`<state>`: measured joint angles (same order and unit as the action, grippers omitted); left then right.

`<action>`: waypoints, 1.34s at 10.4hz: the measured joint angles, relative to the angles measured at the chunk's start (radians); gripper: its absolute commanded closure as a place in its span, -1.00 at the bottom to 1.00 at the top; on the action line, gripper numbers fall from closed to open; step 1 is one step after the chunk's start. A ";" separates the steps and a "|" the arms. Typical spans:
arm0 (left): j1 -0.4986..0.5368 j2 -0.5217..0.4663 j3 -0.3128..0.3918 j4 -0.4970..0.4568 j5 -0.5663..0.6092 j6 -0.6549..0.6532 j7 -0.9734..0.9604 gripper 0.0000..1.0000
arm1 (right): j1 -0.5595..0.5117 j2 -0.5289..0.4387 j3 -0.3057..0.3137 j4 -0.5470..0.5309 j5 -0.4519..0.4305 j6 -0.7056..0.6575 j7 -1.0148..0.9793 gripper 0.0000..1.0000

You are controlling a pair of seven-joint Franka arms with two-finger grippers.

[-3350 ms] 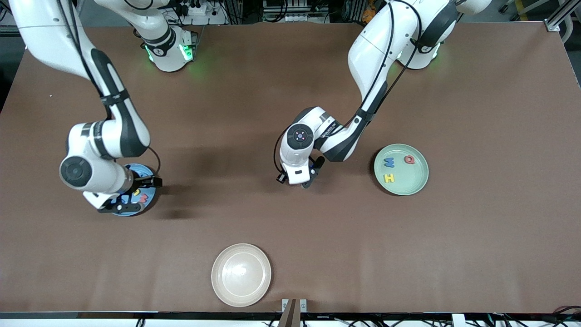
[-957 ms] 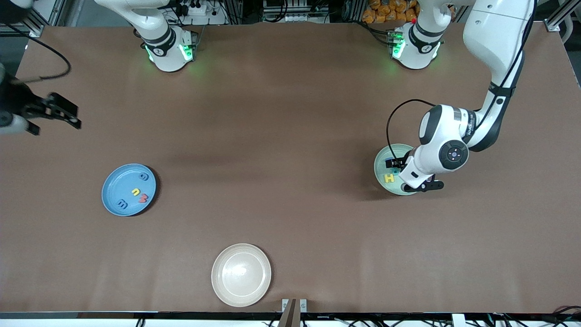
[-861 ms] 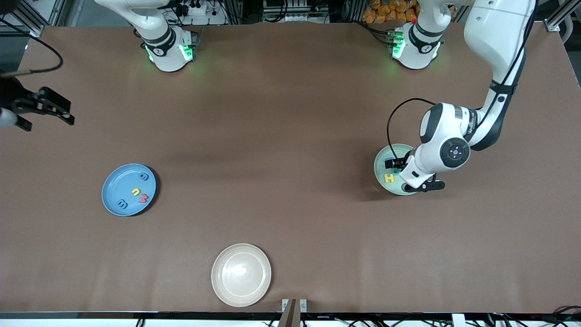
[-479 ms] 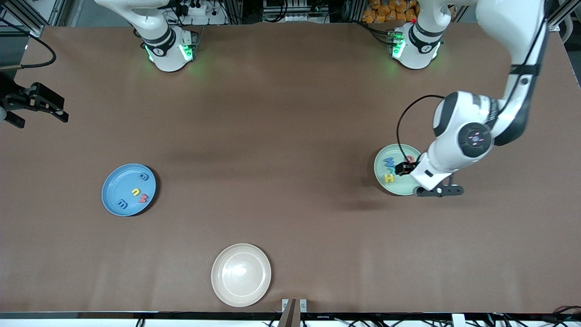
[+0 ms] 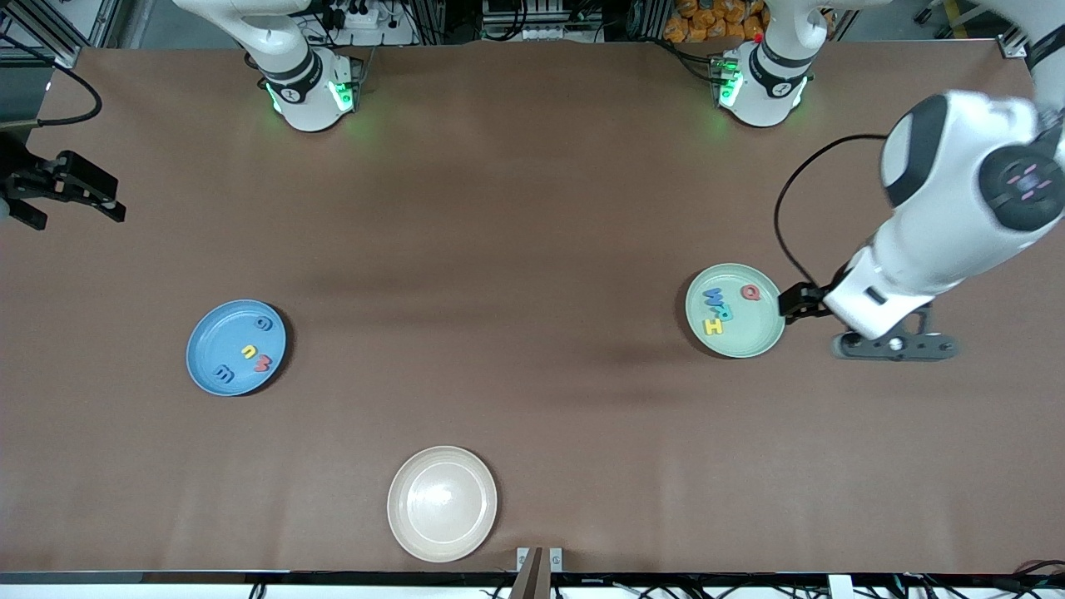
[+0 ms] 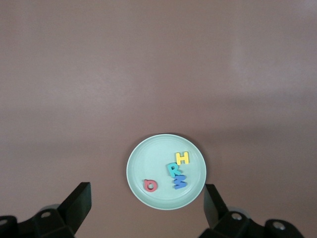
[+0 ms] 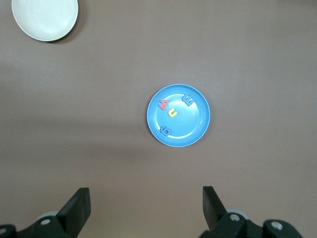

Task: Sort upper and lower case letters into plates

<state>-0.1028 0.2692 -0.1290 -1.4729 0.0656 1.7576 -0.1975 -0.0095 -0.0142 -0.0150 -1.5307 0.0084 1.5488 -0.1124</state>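
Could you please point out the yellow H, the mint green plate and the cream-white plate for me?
yellow H (image 5: 713, 327), front view, on its crossbar.
mint green plate (image 5: 761, 337), front view, on a bare part of its floor.
cream-white plate (image 5: 442, 503), front view, on its bare middle.

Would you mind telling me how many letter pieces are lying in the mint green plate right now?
4, all inside the mint green plate: a blue W, a teal R touching it, a yellow H nearest the front camera, and a red Q apart. None seems hidden.

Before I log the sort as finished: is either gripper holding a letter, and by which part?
Nothing is held. The left gripper is open and empty, over bare table beside the mint green plate. The right gripper is open and empty at the right arm's end.
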 measured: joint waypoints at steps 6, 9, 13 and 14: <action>0.075 -0.189 0.001 0.030 -0.001 -0.150 0.010 -1.00 | -0.021 0.001 -0.010 0.003 0.000 -0.011 0.000 -1.00; 0.083 -0.225 0.018 0.017 -0.029 -0.192 0.066 -1.00 | -0.023 0.001 -0.010 0.003 0.000 -0.012 0.000 -1.00; 0.094 -0.225 0.037 0.006 -0.049 -0.199 0.114 -1.00 | -0.023 0.001 -0.010 0.003 0.000 -0.012 0.000 -1.00; 0.098 -0.225 0.037 0.006 -0.062 -0.200 0.114 -1.00 | -0.023 0.001 -0.010 0.003 0.000 -0.012 0.000 -1.00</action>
<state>-0.0053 0.0443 -0.0921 -1.4669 0.0036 1.5579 -0.0836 -0.0326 -0.0135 -0.0247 -1.5272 0.0086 1.5370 -0.1129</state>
